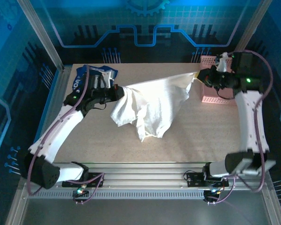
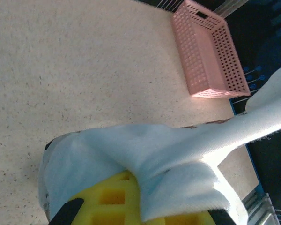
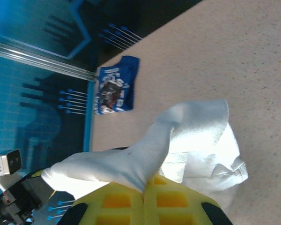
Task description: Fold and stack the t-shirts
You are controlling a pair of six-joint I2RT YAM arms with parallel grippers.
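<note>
white t-shirt [image 1: 152, 105] slung between the arms above the desk [image 1: 201, 136]
left jaws and right jaws each pinch its edge; lower both evenly, cloth taut, so it lands flat

white t-shirt [image 1: 152, 105] hanging, both ends lifted, top edge taut between grippers, blue printed t-shirt [image 1: 91, 75] folded at far-left corner

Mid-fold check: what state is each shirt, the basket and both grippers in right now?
white t-shirt: lifted, stretched between both grippers, the rest hanging down.
blue t-shirt: folded, lying flat at the far left corner.
pink basket: upright, at the far right edge.
left gripper: shut on white t-shirt.
right gripper: shut on white t-shirt.
</note>
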